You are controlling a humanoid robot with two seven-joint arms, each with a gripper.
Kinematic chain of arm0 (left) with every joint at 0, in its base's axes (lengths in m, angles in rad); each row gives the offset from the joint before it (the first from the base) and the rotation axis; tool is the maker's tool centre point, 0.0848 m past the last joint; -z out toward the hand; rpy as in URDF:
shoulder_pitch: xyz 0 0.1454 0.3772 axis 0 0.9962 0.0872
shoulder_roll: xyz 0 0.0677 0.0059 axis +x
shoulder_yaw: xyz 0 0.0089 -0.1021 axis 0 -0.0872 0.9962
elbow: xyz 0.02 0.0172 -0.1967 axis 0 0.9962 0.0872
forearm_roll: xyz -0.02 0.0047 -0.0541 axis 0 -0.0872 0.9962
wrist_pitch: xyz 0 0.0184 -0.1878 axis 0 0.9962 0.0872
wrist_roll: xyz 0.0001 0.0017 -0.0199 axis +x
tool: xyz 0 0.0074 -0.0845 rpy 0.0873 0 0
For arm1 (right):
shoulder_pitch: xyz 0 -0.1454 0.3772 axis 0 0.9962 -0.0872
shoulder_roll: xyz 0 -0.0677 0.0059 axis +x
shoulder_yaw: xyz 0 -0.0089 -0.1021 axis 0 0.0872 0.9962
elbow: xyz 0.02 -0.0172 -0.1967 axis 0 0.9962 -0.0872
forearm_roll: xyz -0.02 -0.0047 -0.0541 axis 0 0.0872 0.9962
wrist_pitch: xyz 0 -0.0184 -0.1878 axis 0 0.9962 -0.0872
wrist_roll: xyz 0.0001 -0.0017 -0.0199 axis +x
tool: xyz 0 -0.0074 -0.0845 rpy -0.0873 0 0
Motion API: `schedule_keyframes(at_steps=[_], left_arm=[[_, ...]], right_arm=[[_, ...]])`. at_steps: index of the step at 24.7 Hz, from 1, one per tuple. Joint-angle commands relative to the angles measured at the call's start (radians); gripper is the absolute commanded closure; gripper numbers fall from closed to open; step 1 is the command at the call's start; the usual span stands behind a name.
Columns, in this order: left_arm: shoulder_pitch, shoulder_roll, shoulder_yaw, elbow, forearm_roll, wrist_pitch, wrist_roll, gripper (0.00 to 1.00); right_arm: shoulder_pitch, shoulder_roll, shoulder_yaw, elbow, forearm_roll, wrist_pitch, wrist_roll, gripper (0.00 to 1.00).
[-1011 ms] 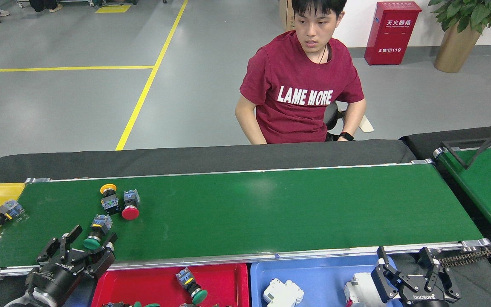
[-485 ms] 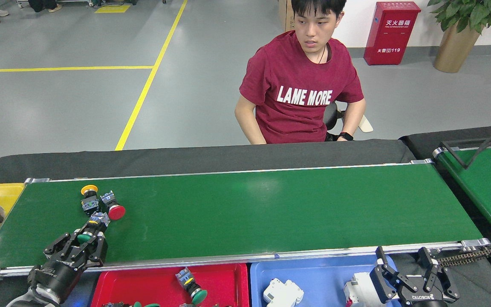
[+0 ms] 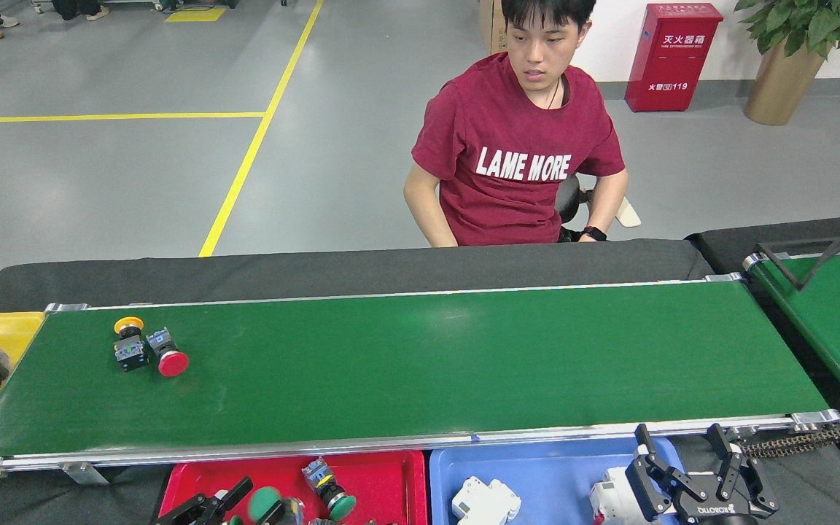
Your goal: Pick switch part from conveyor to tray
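Conveyor (image 3: 420,364): green-capped switch (image 3: 265,503) gone since a second ago | left pincer (image 3: 241,507) holds it over red tray (image 3: 383,481); release next | right pincer (image 3: 690,456) wide, idle

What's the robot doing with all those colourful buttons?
It is sorting switch parts off the green conveyor into trays. Its left gripper is over the red tray at the bottom edge with a green-capped switch between its fingers. A yellow-capped switch and a red-capped switch lie on the belt's left part. The right gripper hangs open by the blue tray, empty. A person sits behind the belt, watching.
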Motion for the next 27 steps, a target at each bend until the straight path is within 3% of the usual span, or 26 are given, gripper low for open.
schedule_keyframes(at_steps=[1, 3, 5, 7, 13, 16, 22, 27], left_arm=[[-0.007, -0.016, 0.062, -0.025, 0.009, 0.010, 0.003, 0.00], [-0.021, -0.053, 0.147, -0.028, 0.002, 0.154, 0.003, 0.00], [-0.044, -0.050, 0.187, -0.007, -0.002, 0.306, 0.003, 0.00], [-0.048, -0.018, 0.202, 0.038, -0.002, 0.392, 0.007, 0.00], [-0.068, 0.019, 0.211, 0.053, -0.001, 0.400, 0.007, 0.00], [-0.154, 0.030, 0.202, 0.099, -0.004, 0.406, -0.007, 0.00], [-0.481, 0.057, 0.181, 0.460, -0.195, 0.463, -0.033, 0.00], [-0.588, 0.149, 0.176, 0.636, -0.199, 0.524, -0.033, 0.00]], right_arm=[[-0.001, 0.004, -0.002, -0.015, 0.002, 0.000, -0.008, 0.04], [-0.001, 0.004, -0.002, -0.015, 0.002, 0.000, -0.008, 0.04], [-0.001, 0.004, -0.002, -0.015, 0.003, 0.000, -0.008, 0.04], [-0.001, 0.004, -0.001, -0.015, 0.003, 0.000, -0.008, 0.04], [-0.001, 0.004, 0.001, -0.015, 0.003, 0.000, -0.008, 0.04], [-0.003, 0.004, 0.002, -0.015, 0.014, -0.002, -0.008, 0.04], [-0.003, 0.014, 0.022, -0.015, 0.037, -0.002, -0.008, 0.04], [-0.003, 0.016, 0.022, -0.015, 0.037, 0.000, -0.008, 0.04]])
